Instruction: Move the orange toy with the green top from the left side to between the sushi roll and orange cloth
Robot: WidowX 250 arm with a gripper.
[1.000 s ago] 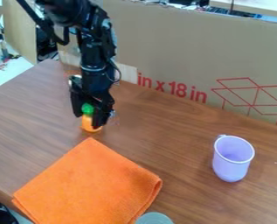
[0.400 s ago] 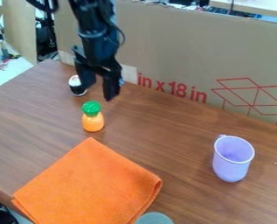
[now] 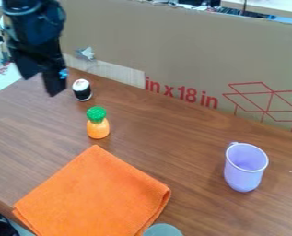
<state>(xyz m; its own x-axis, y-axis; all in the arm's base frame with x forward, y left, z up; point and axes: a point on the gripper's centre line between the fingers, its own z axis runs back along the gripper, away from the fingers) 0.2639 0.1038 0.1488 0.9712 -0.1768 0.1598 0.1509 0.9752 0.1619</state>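
- The black gripper (image 3: 41, 84) is hanging over the table's far left part, its 2 fingers standing wide apart with nothing between them.
- A small black-and-white roll (image 3: 82, 90) is standing upright on the table, just beside the gripper in the view.
- The toy pineapple (image 3: 98, 126), orange with a green top, is standing upright nearer the camera than the roll, apart from it.
- An orange cloth (image 3: 96, 193) is lying folded in front of the pineapple, its far corner pointing that way.
- A pale round thing (image 3: 163, 230) is showing at the bottom edge, by the cloth.
- A lilac cup (image 3: 242, 177) is standing upright, well apart on the right.
- Cardboard (image 3: 185, 50) is rising behind the wooden table (image 3: 172, 124).
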